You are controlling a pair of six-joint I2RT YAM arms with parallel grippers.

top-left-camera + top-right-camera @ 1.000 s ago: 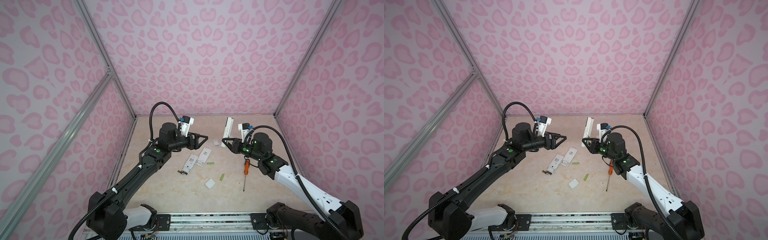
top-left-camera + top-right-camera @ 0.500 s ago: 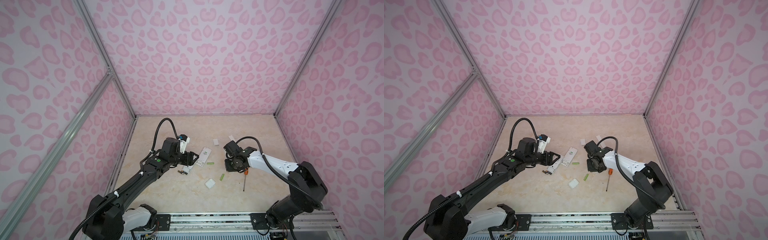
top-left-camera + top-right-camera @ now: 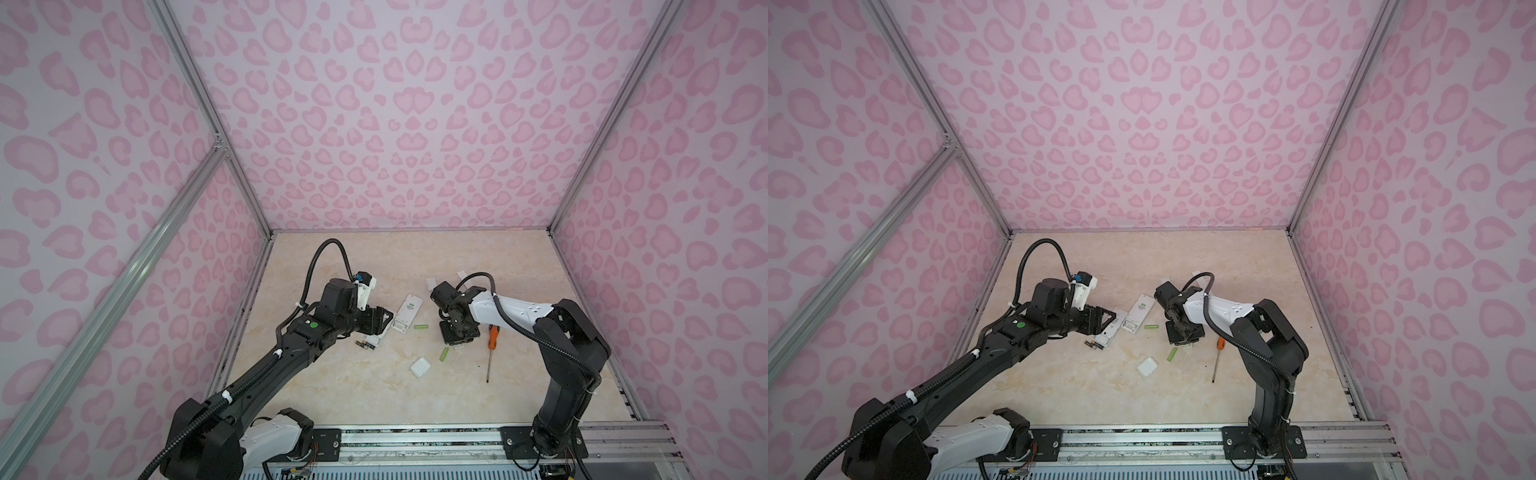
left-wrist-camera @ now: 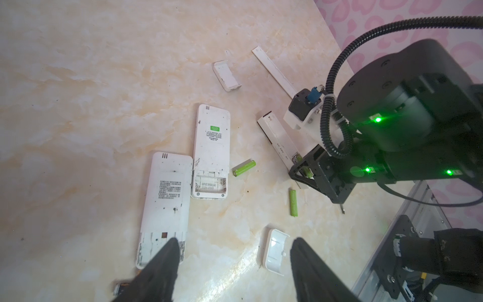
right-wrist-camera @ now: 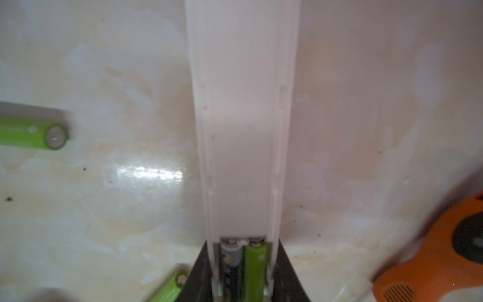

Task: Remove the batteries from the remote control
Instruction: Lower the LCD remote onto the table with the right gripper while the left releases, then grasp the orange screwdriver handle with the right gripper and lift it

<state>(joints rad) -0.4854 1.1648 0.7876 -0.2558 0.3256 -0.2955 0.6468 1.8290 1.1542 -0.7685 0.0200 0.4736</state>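
My right gripper is shut on the sides of a slim white remote control held low over the table. Its open compartment holds two batteries, a dark one and a lime-green one. In both top views the right gripper points down beside the screwdriver. Loose green batteries lie nearby, and two dark batteries lie by the left arm. My left gripper is open and holds nothing. It hovers over the end of another white remote.
A third white remote lies with its compartment open and bare. White covers and a white strip lie about. An orange-handled screwdriver lies right of the right gripper. Pink walls close three sides.
Both arms have come down, the right one to the table. The right gripper has carried its remote down beside the screwdriver. The left gripper has dropped over the left remote's end.
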